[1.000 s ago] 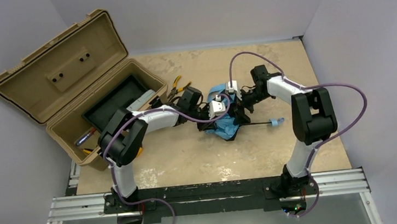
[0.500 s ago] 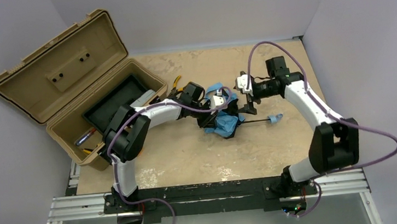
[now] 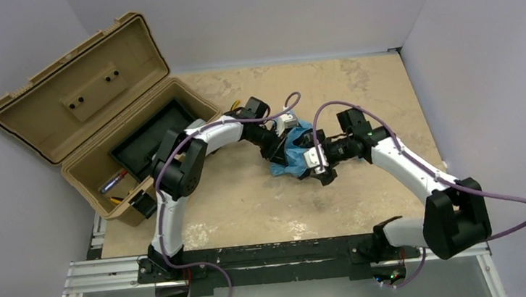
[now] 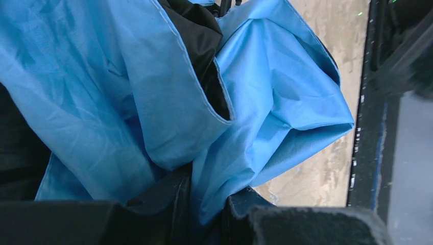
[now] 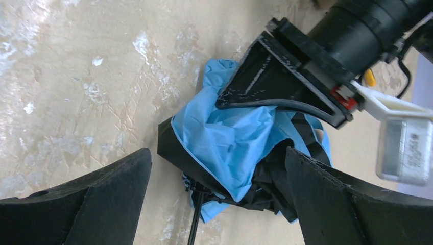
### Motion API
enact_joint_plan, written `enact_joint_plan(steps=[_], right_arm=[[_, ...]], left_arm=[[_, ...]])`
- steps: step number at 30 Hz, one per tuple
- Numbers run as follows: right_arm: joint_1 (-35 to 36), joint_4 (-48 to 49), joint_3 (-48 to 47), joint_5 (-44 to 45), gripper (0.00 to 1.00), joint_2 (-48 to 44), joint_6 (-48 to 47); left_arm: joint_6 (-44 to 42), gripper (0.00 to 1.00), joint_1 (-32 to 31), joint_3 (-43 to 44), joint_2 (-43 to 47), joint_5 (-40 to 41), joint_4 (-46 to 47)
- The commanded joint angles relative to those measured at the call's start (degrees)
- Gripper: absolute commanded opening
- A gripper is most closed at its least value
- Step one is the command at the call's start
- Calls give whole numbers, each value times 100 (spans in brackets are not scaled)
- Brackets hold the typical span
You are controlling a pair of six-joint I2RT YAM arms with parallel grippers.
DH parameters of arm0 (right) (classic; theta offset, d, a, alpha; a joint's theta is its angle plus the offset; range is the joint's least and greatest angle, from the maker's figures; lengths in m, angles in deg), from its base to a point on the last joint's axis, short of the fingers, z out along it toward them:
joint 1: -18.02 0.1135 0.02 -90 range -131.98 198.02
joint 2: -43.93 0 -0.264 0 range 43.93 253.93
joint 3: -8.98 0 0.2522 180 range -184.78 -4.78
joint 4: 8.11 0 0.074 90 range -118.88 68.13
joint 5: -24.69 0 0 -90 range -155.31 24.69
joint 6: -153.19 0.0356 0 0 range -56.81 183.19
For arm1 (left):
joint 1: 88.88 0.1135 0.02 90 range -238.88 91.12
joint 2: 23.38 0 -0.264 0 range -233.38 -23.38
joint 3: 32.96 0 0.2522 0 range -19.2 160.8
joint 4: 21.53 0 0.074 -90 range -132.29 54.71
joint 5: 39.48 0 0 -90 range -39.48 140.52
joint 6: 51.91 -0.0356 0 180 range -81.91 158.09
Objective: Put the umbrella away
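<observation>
Over on the left the tan toolbox (image 3: 87,181) stands wide open, its lid (image 3: 83,89) tilted back. A black tray (image 3: 146,138) lies in its far end, with a small silvery tube (image 3: 113,182) and something yellow (image 3: 116,200) down in the near end. The box is at the left edge of the mottled beige table (image 3: 251,208), and a metal rail (image 3: 104,269) runs along the near side.

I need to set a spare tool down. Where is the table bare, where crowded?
Free: the near table strip between umbrella and base rail, and the far right corner beyond the right arm. Crowded: the middle, where left gripper and right gripper meet the umbrella, and by the toolbox.
</observation>
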Motion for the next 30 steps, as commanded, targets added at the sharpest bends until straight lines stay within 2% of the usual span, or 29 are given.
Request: enact_joint_plan(steps=[1, 9, 17, 20, 22, 28, 30], right_arm=[[338, 1471, 369, 855, 99, -142, 523], [978, 2508, 403, 2004, 99, 760, 977], [1242, 2888, 452, 2935, 94, 1626, 1325], [1376, 2732, 284, 3179, 81, 1985, 1545], [1476, 2456, 112, 3326, 63, 2229, 1698], [1568, 1887, -141, 3496, 31, 2611, 2004], [1558, 1662, -187, 3343, 25, 2636, 2084]], left_arm=[[598, 0, -29, -86, -908, 398, -1277], [1070, 0, -13, -193, -1191, 171, -1138], [1226, 0, 56, -11, -1346, -301, -1255], [1473, 2, 112, 4, -1304, -381, -1159], [1625, 6, 182, -21, -1217, -536, -1006], [2578, 32, 381, -209, -630, -944, -154], [2780, 39, 436, -281, -324, -951, 111]])
